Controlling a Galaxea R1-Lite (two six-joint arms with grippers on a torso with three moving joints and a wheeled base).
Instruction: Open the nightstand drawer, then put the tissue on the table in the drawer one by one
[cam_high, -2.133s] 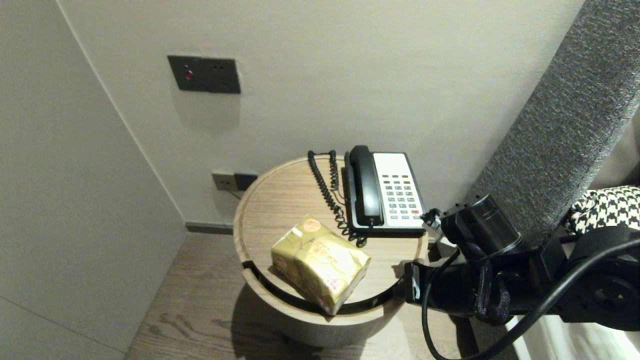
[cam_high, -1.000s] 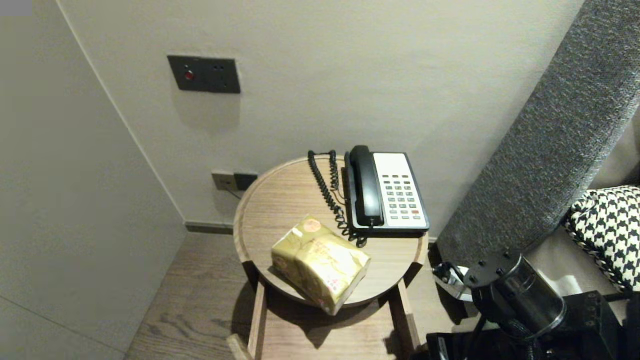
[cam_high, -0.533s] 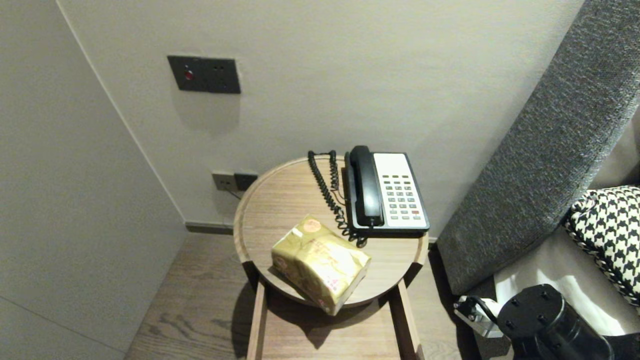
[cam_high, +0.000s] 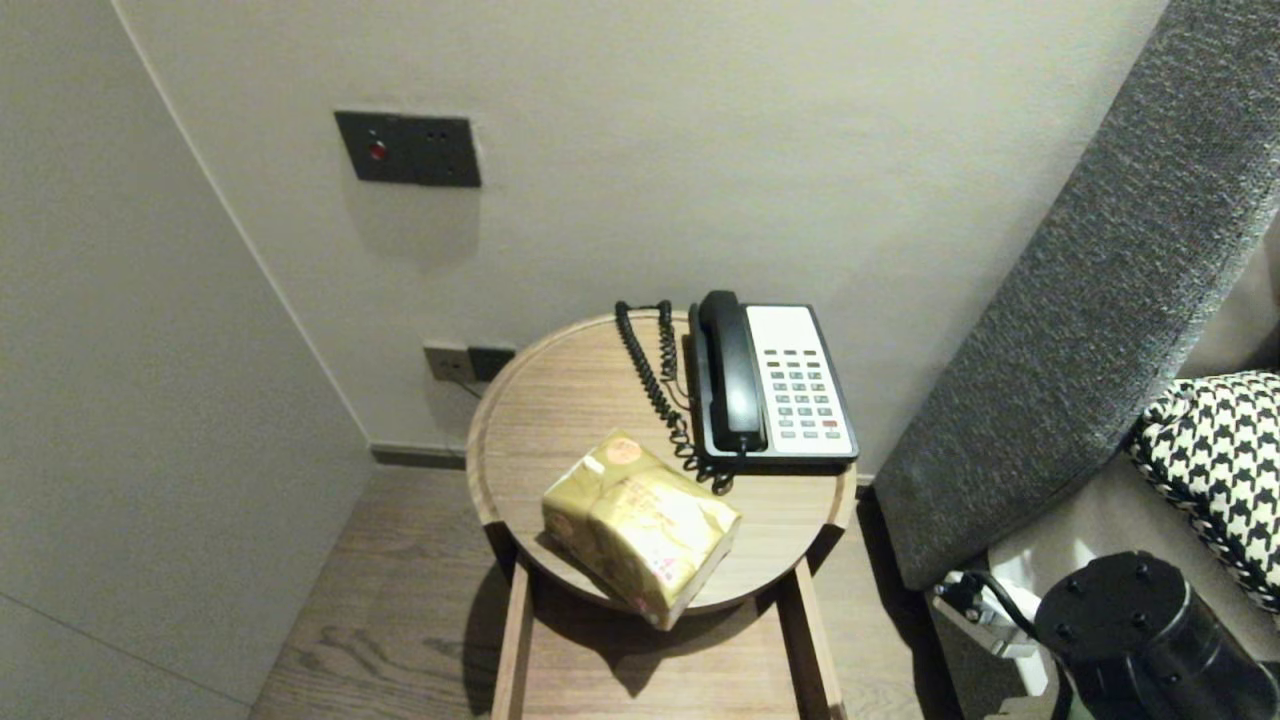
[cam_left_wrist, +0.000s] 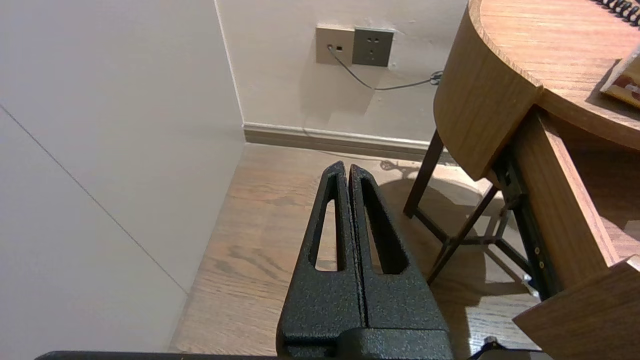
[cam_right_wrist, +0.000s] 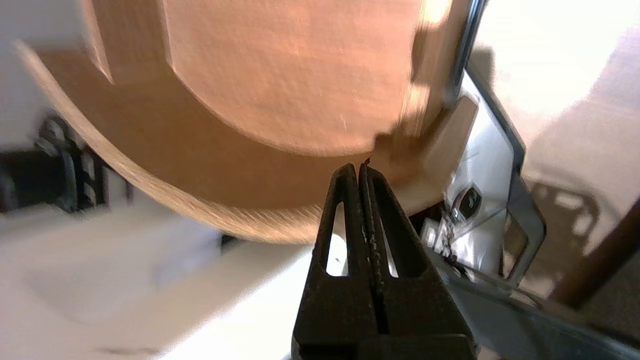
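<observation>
We show the right gripper (cam_right_wrist: 361, 167) low at the right of the table (cam_high: 560, 400), jaws pressed together on nothing. The curved wooden front of the drawer (cam_right_wrist: 200, 200) lies just ahead of its tips, and we cannot tell whether they touch. In the head view only the right arm (cam_high: 1130, 620) appears, at the lower right beside the headboard (cam_high: 1080, 300). The drawer stands pulled out from under the round table, its two side walls running toward us below the front rim. The left gripper (cam_left_wrist: 346, 167) hangs parked over the floor (cam_left_wrist: 260, 240) near the table's left side, jaws likewise closed and empty. A phone (cam_high: 790, 385) sits at the back right of the table, handset on its cradle, with key labels too small to read. Its coiled cord (cam_high: 655, 380) lies along its left. A gold pack (cam_high: 640, 520) rests at the front rim above the drawer, and we cannot read its round orange seal or its red print. Open tabletop lies left of the cord, behind the pack. A dark panel (cam_high: 407, 148) with a red dot is on the wall, and a socket (cam_left_wrist: 372, 46) sits low behind the table. A houndstooth pillow (cam_high: 1215, 450) lies far right.
</observation>
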